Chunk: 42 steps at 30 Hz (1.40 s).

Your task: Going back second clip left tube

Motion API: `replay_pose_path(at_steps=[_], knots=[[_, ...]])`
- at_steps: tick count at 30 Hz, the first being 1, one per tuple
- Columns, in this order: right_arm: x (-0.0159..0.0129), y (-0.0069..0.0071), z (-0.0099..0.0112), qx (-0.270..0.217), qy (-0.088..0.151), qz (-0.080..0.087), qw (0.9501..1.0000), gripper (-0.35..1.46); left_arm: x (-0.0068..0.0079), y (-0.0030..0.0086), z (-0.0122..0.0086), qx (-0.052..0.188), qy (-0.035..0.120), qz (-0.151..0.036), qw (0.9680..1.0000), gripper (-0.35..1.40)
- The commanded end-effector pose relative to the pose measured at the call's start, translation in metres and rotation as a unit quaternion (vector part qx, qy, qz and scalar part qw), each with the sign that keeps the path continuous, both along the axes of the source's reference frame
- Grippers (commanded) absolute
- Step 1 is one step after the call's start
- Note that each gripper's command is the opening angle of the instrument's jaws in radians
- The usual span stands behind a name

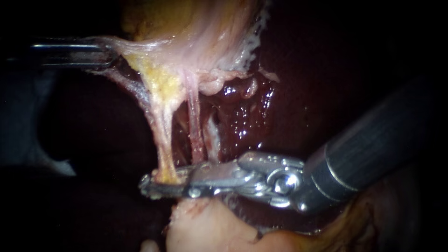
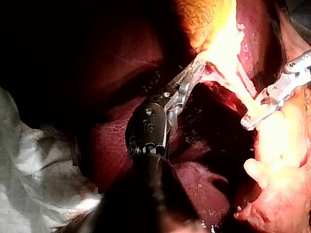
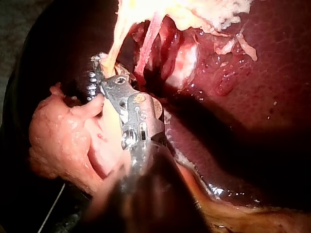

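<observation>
Two tubes hang stretched from the pale gallbladder (image 1: 196,28) to the tissue below: the yellowish left tube (image 1: 161,126) and the pink right tube (image 1: 193,121). My right instrument (image 1: 161,184) comes in from the right and lies across the foot of the left tube. Its jaws stand slightly open, with the tube's lower end between them. The same jaws (image 3: 104,73) show in the right wrist view, with the left tube (image 3: 116,41) running down into them. I cannot make out a clip. My left instrument (image 1: 105,53) is shut on gallbladder tissue and holds it taut to the left; its jaws (image 2: 192,77) grip the same fold.
Dark red liver (image 1: 289,84) lies behind and to the right of the tubes. A pale lump of fatty tissue (image 1: 200,228) sits just below my right instrument's jaws. White gauze (image 2: 34,165) lies beside my left instrument's shaft.
</observation>
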State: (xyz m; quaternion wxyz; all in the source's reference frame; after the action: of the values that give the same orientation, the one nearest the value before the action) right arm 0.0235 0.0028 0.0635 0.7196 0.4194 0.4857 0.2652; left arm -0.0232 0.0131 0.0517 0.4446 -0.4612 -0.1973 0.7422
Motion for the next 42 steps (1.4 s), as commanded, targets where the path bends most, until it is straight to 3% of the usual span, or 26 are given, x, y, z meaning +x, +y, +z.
replay_pose_path(at_steps=[1, 5, 8, 10, 16, 22, 26, 31, 33, 42], knots=[[0.0, 0.0, 0.0, 0.0, 0.0, 0.0, 1.0, -0.35, 0.0, 0.0, 0.0, 0.0, 0.0, 0.0, 1.0, -0.35], [0.0, -0.0001, 0.0, 0.0, 0.0, -0.001, 1.0, -0.35, 0.0, 0.0, 0.0, 0.0, 0.0, 0.0, 1.0, -0.35], [0.0003, 0.0001, 0.0, -0.004, 0.014, 0.007, 0.9999, 0.18, 0.0, 0.0, 0.0, 0.0, 0.0, 0.0, 1.0, -0.35], [0.0006, 0.0002, 0.0, -0.002, 0.024, 0.016, 0.9996, 0.37, 0.0, 0.0, 0.0, 0.0, 0.0, 0.0, 1.0, -0.35], [0.0011, 0.0001, 0.0003, -0.002, 0.025, 0.018, 0.9995, 0.43, 0.0, 0.0, 0.0, 0.0, 0.0, 0.0, 1.0, -0.35], [0.0008, 0.001, 0.0011, -0.073, 0.021, 0.037, 0.9964, 0.46, 0.0, 0.0, 0.0, 0.0, 0.0, 0.0, 1.0, -0.35], [0.0004, 0.0019, 0.0021, -0.15, 0.005, 0.038, 0.9879, 0.49, -0.0001, 0.0, 0.0, 0.0, 0.0, 0.0, 1.0, -0.35], [-0.0009, 0.0028, 0.0027, -0.21, -0.001, 0.039, 0.9769, 0.5, -0.0001, -0.0001, -0.0001, 0.0, 0.0, -0.001, 1.0, -0.35], [-0.0021, 0.003, 0.0025, -0.22, -0.001, 0.039, 0.9748, 0.5, -0.0001, -0.0001, -0.0001, 0.0, 0.0, 0.0, 1.0, -0.35], [-0.0109, 0.0048, -0.0005, -0.298, 0.026, 0.008, 0.9542, 0.5, 0.0, -0.0001, -0.0001, 0.0, 0.0, 0.0, 1.0, -0.35]])
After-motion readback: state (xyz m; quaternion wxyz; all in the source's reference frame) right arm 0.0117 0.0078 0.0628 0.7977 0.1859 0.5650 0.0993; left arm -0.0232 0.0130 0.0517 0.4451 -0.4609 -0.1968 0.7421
